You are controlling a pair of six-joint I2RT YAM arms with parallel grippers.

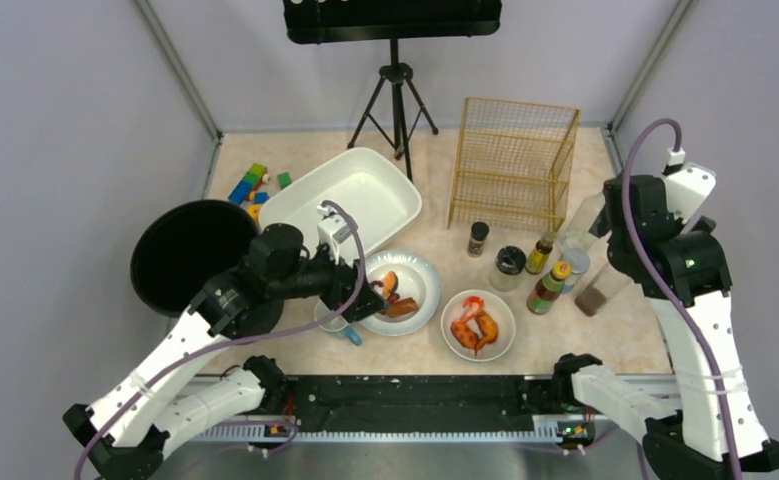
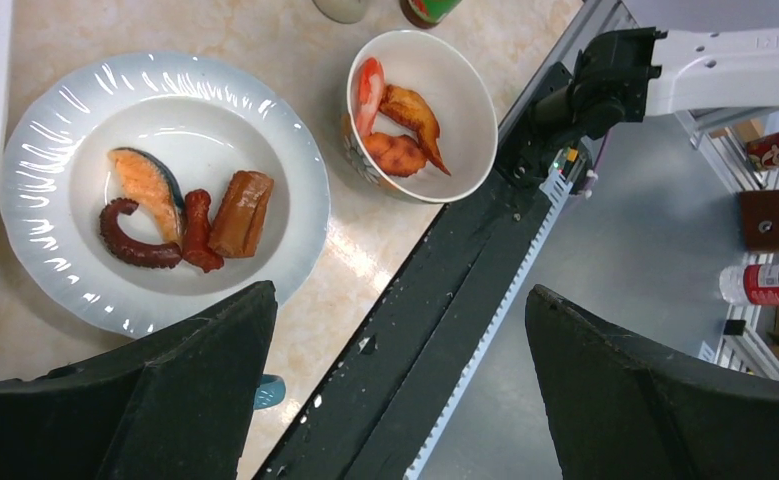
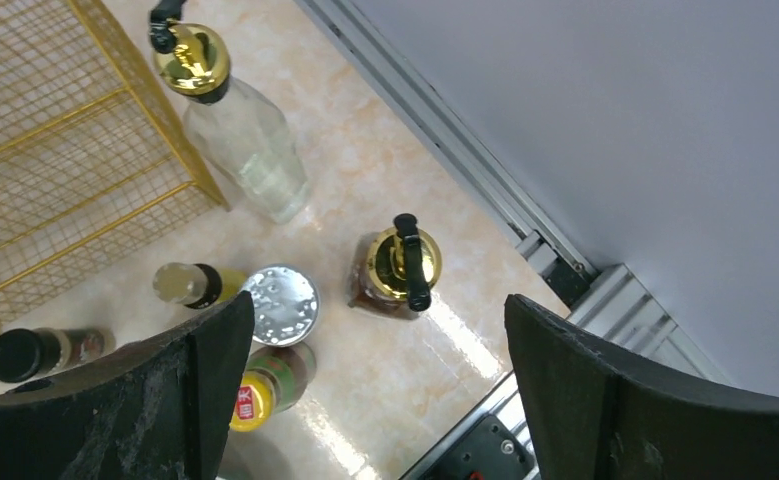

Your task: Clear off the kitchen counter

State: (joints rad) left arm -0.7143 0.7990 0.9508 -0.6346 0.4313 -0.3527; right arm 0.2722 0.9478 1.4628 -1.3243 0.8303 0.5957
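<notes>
**Top external to wrists: both grippers spread, counter loaded**

Top external: the counter [image 1: 620, 335] fills the middle of the frame. Its long axis runs left to right, with one long edge on the rail at the bottom and the short ends toward the side walls. My left gripper [image 1: 370, 300] hangs at the left rim of the plate [image 1: 430, 280]. The tub [image 1: 355, 195] lies just above it, toward the upper left. I judge the plate to be the step in hand.

Left wrist: the fingers [image 2: 185, 390] are spread wide with nothing between them. The plate sits upper left and the bowl [image 2: 455, 90] upper centre, near it but apart. To do this well I'd come down on the plate's nearest rim and pinch it with one finger over and one under. Then I'd keep it level so the food doesn't slide on the way to the tub.

Right wrist: my right gripper [image 3: 380, 400] is released too and empty. It hovers over the bottles [image 3: 400, 265] at mid-frame, with the rack [image 3: 55, 150] at upper left. If a bottle comes next, I'd take it by the body and keep it upright. The neighbours stand close, so I'd lift straight up before swinging.
</notes>
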